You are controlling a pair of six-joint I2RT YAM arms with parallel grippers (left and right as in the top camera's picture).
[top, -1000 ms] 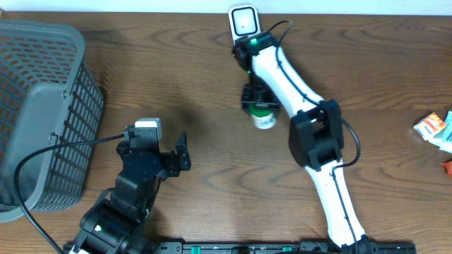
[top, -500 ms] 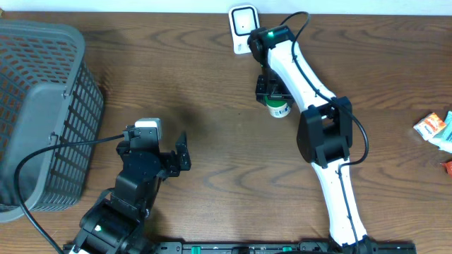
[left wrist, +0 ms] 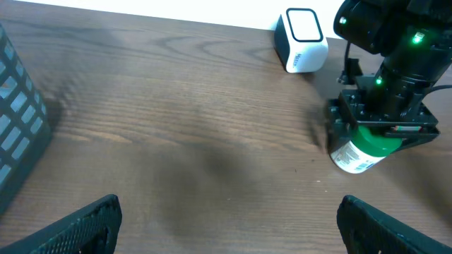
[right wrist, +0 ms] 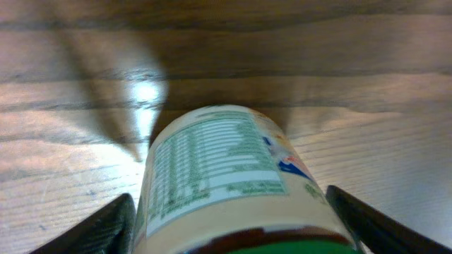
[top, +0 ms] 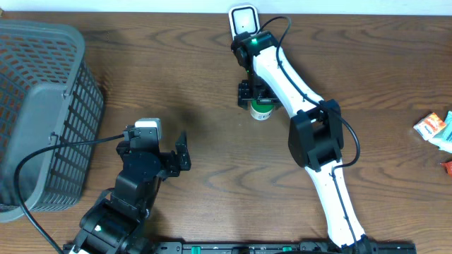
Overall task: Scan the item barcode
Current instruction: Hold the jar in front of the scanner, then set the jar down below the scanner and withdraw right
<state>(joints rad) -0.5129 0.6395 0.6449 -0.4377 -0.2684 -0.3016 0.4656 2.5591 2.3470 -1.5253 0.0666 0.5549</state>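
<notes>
The item is a small bottle (top: 262,111) with a green cap and a cream label. It stands upright on the wooden table, just below the white scanner (top: 244,21). My right gripper (top: 254,95) stands over it, open, with its fingers either side of the bottle (right wrist: 219,169) and a thin gap on the right. The printed nutrition panel faces the right wrist camera; I see no barcode. From the left wrist view the bottle (left wrist: 361,151) rests under the right gripper (left wrist: 385,120), near the scanner (left wrist: 302,39). My left gripper (top: 158,144) hangs open and empty (left wrist: 226,226) at the front left.
A grey mesh basket (top: 42,106) fills the left side of the table; its corner shows in the left wrist view (left wrist: 14,134). Snack packets (top: 434,127) lie at the right edge. The right arm's white links run from the front edge up to the scanner.
The right gripper swung right with the bottle, then back left to below the scanner. Its jaws have widened off the bottle. The left arm has not moved.
</notes>
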